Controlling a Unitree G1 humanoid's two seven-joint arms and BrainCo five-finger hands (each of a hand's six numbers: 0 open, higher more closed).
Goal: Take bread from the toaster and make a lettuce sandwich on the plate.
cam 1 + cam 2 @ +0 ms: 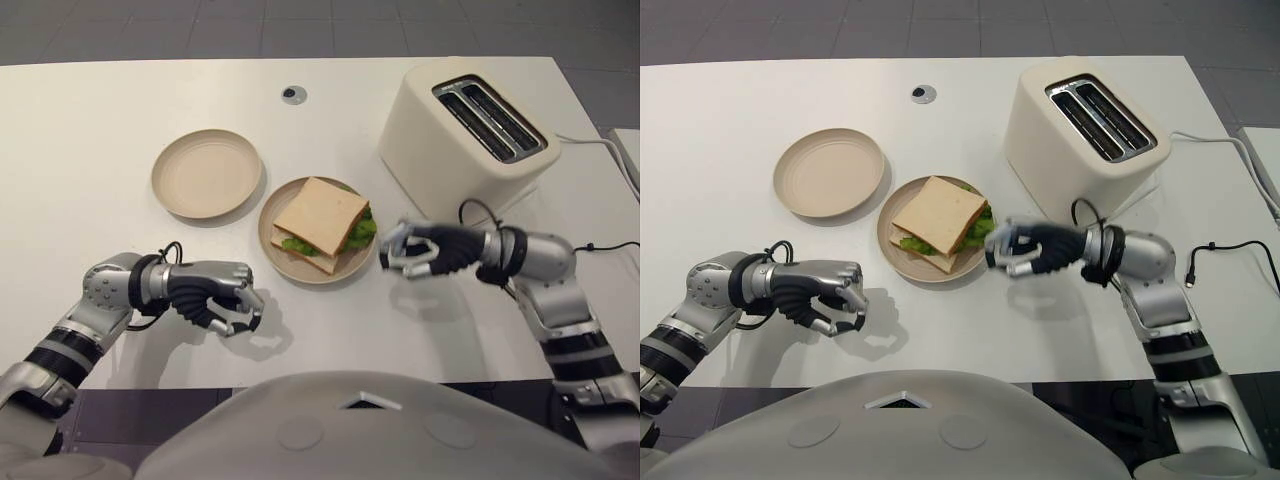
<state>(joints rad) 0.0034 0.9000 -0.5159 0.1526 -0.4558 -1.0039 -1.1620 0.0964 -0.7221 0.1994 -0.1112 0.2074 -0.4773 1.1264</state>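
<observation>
A sandwich lies on the beige plate at mid-table: a bread slice on top, green lettuce showing at its right and front edges, another slice beneath. The cream toaster stands behind and to the right, both slots looking dark with no bread showing. My right hand hovers just right of the plate, fingers curled, holding nothing. My left hand sits low near the table's front left, fingers curled and holding nothing, a hand's width from the plate.
A second beige plate lies bare to the left of the sandwich plate. A small round dark fitting sits in the tabletop farther back. The toaster's cable runs off to the right.
</observation>
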